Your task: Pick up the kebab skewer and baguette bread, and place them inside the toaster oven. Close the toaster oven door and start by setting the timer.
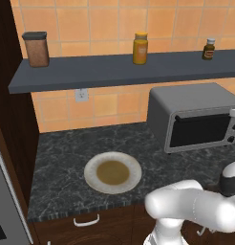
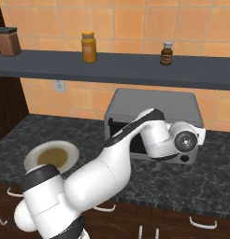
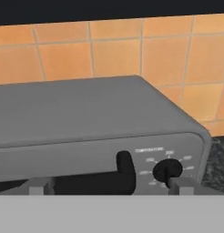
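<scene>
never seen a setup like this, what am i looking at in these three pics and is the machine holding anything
It is a rendered kitchen with a white robot arm. Two pictures come from cameras behind the arm, one on its left and one on its right. The third comes from a camera on its hand, looking along the claw at the grey toaster oven and a black knob. The toaster oven door is shut. On the dark counter sits a plate with a brownish-yellow centre. The claw is open and not holding anything.

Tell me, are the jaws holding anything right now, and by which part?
Nothing is held. In the hand view the gripper is open before the toaster oven, its jaws apart and nothing between them.
</scene>
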Tool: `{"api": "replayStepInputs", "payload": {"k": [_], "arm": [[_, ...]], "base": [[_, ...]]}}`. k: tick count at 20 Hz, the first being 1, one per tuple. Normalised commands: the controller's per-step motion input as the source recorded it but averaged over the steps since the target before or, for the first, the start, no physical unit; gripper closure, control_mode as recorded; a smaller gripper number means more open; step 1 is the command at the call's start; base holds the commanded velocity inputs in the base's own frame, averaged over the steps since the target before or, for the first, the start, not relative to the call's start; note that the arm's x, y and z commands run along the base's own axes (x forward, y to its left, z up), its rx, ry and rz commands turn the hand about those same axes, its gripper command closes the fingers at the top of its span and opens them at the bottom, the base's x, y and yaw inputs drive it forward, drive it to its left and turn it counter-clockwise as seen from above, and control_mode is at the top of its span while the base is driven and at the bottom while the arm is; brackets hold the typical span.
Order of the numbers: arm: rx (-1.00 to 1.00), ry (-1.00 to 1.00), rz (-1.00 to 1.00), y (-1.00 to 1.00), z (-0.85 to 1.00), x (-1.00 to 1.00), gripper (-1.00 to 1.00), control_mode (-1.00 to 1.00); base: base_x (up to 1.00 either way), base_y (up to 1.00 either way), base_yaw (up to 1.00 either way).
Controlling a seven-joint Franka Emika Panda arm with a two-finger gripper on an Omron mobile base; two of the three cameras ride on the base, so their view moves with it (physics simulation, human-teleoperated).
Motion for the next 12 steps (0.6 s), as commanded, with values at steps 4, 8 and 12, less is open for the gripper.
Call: {"api": "replayStepInputs", "payload": {"k": [4, 8, 12], "arm": [[0.00, -0.01, 0.00, -0.21, -0.09, 0.00, -1.00, -1.00], [0.00, -0.04, 0.00, -0.13, -0.27, 0.01, -1.00, -1.00], [0.00, -0.13, 0.00, -0.18, -0.55, 0.00, -1.00, -1.00]], "base": [[0.00, 0.00, 0.00], [0.00, 0.00, 0.00], [0.00, 0.00, 0.00]]}}
